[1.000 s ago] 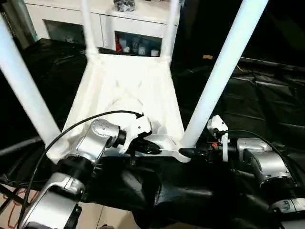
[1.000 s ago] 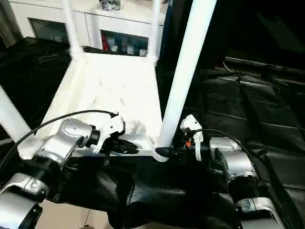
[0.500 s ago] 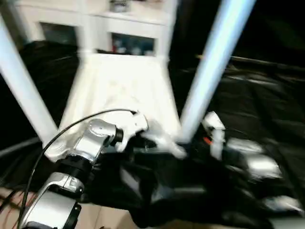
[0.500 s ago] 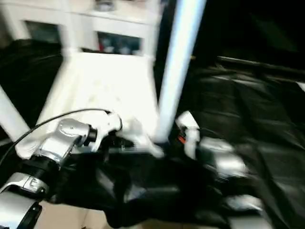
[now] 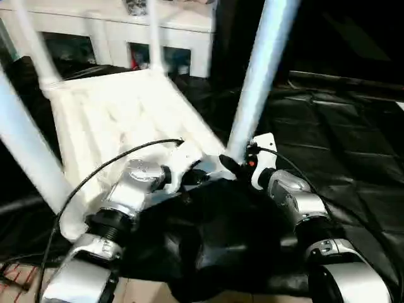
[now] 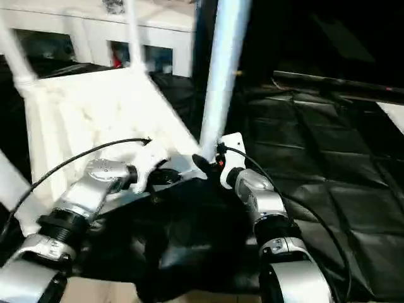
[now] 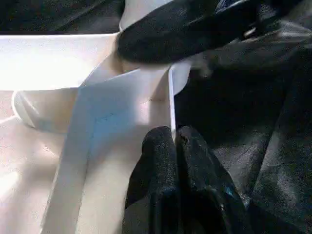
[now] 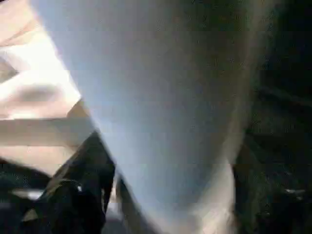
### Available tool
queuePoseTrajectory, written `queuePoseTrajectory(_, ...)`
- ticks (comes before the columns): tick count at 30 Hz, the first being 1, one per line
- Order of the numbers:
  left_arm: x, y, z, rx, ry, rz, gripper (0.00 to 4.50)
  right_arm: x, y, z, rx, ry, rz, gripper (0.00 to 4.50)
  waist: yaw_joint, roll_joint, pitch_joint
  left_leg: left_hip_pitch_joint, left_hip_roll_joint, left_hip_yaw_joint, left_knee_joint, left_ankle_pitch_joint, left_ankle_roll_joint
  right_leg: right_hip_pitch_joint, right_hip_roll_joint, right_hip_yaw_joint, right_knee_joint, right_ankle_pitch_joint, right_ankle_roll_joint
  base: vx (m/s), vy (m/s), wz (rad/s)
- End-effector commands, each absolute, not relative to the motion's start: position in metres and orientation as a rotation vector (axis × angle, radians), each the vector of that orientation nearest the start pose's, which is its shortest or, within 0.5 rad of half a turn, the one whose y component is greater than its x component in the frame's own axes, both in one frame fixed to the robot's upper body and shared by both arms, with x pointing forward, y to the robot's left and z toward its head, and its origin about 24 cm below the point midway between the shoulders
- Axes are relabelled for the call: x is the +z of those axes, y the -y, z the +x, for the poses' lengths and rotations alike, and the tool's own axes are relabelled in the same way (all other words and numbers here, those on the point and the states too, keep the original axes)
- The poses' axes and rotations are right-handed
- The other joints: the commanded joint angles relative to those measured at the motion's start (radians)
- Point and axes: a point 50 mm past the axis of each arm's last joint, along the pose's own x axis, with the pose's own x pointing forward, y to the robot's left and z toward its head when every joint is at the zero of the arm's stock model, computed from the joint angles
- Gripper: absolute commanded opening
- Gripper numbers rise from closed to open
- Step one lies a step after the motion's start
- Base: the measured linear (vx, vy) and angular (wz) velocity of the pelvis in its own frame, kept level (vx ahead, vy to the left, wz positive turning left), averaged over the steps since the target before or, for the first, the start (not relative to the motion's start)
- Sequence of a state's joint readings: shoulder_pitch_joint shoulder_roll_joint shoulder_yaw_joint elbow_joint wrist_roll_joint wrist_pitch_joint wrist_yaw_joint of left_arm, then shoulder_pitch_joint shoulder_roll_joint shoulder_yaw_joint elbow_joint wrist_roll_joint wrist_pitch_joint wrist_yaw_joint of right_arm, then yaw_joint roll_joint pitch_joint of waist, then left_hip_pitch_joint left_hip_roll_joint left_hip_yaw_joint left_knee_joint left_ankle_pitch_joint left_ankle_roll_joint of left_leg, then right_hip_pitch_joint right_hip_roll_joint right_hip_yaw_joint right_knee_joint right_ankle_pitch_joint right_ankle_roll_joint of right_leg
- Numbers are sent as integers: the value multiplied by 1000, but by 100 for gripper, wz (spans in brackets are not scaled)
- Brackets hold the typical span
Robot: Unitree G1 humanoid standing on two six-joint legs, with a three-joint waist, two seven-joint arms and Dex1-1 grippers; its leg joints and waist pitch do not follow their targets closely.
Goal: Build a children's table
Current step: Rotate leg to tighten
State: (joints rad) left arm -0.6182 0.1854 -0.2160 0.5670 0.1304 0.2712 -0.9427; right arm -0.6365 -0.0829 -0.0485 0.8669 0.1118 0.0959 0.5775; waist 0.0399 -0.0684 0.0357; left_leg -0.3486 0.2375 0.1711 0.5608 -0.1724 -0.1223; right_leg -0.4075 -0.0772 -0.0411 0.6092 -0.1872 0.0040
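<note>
From the head cameras, the children's table (image 5: 120,120) lies upside down on the black-draped work table (image 5: 353,145) with its four legs pointing up, and it has swung around since a moment ago, so its long side now runs off slantwise toward the cabinet (image 5: 183,38) at the back; I think the robot is turning the finished table, not adding parts. In the left wrist view, the left gripper (image 7: 171,141) has its two black fingers pressed together, pinching the thin edge of the tabletop by the near corner. In the right wrist view, the near right leg (image 8: 161,97) stands straight up very close, and in the head view the right gripper (image 5: 232,165) sits at that leg's bottom, but I cannot tell whether its fingers grip it.
</note>
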Motion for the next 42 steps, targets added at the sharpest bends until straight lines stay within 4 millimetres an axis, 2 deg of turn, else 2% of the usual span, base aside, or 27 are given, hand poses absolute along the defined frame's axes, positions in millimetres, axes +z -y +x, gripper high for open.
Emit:
queuePoseTrajectory(1, 58, -49, 314, -1301, -349, 288, 0, 9, 81, 331, 779, -425, 87, 353, 5, 7, -50, -3, -11, 19, -58, -236, 28, 40, -35, 29, -73, -166, -218, 0, 0, 0)
queuePoseTrajectory(2, 58, -52, 315, -1299, -351, 294, 0, 11, 82, 331, 804, -407, 63, 353, 5, 8, -52, -7, -11, 17, -59, -217, 30, 46, -34, 28, -69, -142, -219, 0, 0, 0)
queuePoseTrajectory(3, 58, -52, 315, -1299, -351, 295, 0, 11, 82, 331, 809, -403, 59, 353, 7, 7, -51, -6, -12, 19, -58, -203, 37, 46, -34, 27, -69, -123, -222, 0, 0, 0)
queuePoseTrajectory(5, 58, -58, 315, -1312, -356, 301, 0, 18, 84, 328, 910, -335, 54, 353, 9, 9, -50, -6, -12, 19, -59, -209, 40, 48, -36, 27, -71, -135, -223, 0, 0, 0)
queuePoseTrajectory(7, 58, -64, 315, -1333, -362, 312, 0, 24, 89, 322, 1036, -297, 65, 353, 13, 6, -48, -6, -12, 20, -58, -231, 51, 50, -36, 27, -77, -167, -215, 0, 0, 0)
queuePoseTrajectory(10, 58, -73, 317, -1342, -375, 326, 0, 28, 98, 309, 1213, -302, 76, 353, 24, 6, -48, -2, -8, 20, -58, -220, 69, 49, -35, 27, -74, -137, -224, 0, 0, 0)
queuePoseTrajectory(12, 59, -77, 318, -1348, -382, 334, 0, 28, 105, 302, 1298, -326, 76, 353, 27, 6, -47, 0, -7, 21, -58, -222, 67, 47, -35, 28, -71, -126, -240, 0, 0, 0)
queuePoseTrajectory(18, 60, -88, 319, -1398, -404, 352, 0, 29, 122, 287, 1450, -399, 88, 320, 49, 5, -46, 3, -6, 21, -58, -235, 62, 48, -37, 28, -75, -170, -222, 0, 0, 0)
queuePoseTrajectory(19, 60, -89, 320, -1408, -409, 356, 0, 29, 124, 284, 1470, -414, 87, 301, 50, 7, -45, 0, -6, 21, -59, -232, 58, 49, -38, 27, -74, -173, -222, 0, 0, 0)
queuePoseTrajectory(20, 60, -91, 320, -1416, -415, 358, 0, 29, 125, 282, 1486, -426, 83, 301, 52, 9, -46, 0, -6, 21, -59, -231, 55, 50, -38, 27, -74, -174, -220, 0, 0, 0)
queuePoseTrajectory(24, 61, -95, 322, -1428, -425, 373, 0, 28, 126, 277, 1517, -461, 87, 276, 52, 9, -45, 0, -7, 20, -58, -244, 40, 47, -38, 26, -76, -203, -211, 0, 0, 0)
queuePoseTrajectory(31, 61, -94, 323, -1432, -418, 372, 0, 29, 123, 274, 1524, -470, 107, 268, 57, 8, -45, 1, -6, 18, -60, -251, 35, 46, -39, 27, -79, -236, -198, 0, 0, 0)
queuePoseTrajectory(35, 60, -93, 325, -1390, -408, 358, 0, 27, 119, 281, 1428, -434, 106, 268, 55, 7, -45, -2, -7, 17, -60, -247, 33, 46, -41, 26, -78, -236, -197, 0, 0, 0)
queuePoseTrajectory(36, 60, -92, 326, -1376, -405, 352, 0, 26, 119, 284, 1390, -427, 101, 268, 55, 5, -45, -1, -8, 18, -60, -251, 30, 45, -41, 26, -80, -255, -191, 0, 0, 0)
queuePoseTrajectory(37, 59, -89, 326, -1344, -398, 340, 0, 21, 117, 294, 1239, -413, 82, 267, 51, 5, -43, -2, -8, 17, -62, -266, 24, 41, -44, 26, -82, -286, -185, 0, 0, 0)
queuePoseTrajectory(38, 59, -89, 326, -1343, -398, 340, 0, 21, 116, 295, 1236, -413, 81, 267, 48, 5, -42, -3, -9, 15, -64, -273, 17, 40, -45, 26, -84, -314, -178, 0, 0, 0)
queuePoseTrajectory(40, 56, -82, 323, -1329, -395, 326, 0, 12, 113, 308, 1025, -431, 76, 263, 36, 5, -41, -3, -9, 9, -67, -295, -4, 40, -47, 23, -89, -397, -153, 0, 0, 0)
queuePoseTrajectory(41, 56, -82, 323, -1329, -395, 326, 0, 12, 113, 308, 1025, -431, 76, 262, 31, 7, -39, -5, -10, 8, -69, -302, -9, 40, -46, 22, -91, -414, -146, 0, 0, 0)
queuePoseTrajectory(42, 55, -77, 321, -1335, -393, 317, 0, 7, 110, 313, 926, -448, 69, 261, 23, 6, -39, -3, -10, 6, -70, -320, -13, 38, -47, 21, -94, -439, -136, 0, 0, 0)
